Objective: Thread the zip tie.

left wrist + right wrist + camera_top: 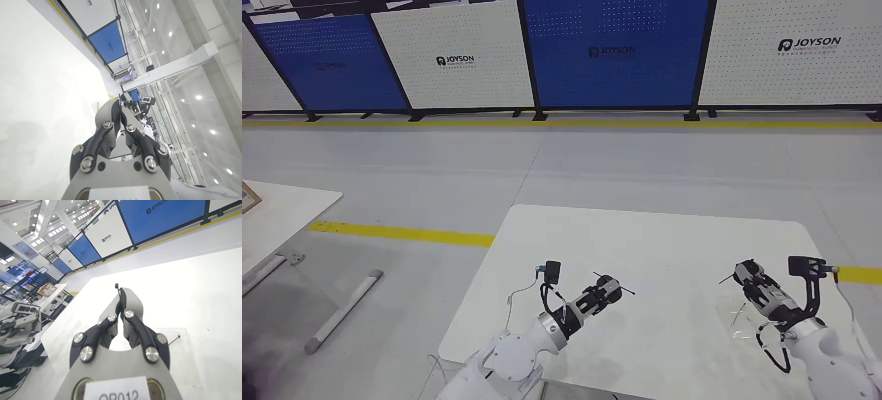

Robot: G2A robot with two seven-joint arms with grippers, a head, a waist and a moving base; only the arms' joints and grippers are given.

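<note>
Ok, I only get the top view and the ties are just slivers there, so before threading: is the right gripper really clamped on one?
Observer: Yes. Its wrist view shows the right gripper shut on a zip tie, with the square head poking past the fingertips.
Operator: Any other ties nearby?
Observer: A spare zip tie lies flat on the clear plate beneath that arm.
Operator: And the left side?
Observer: The left gripper has its ribbed pads pressed together, so the thin black strip you see looks pinched between them.
</note>
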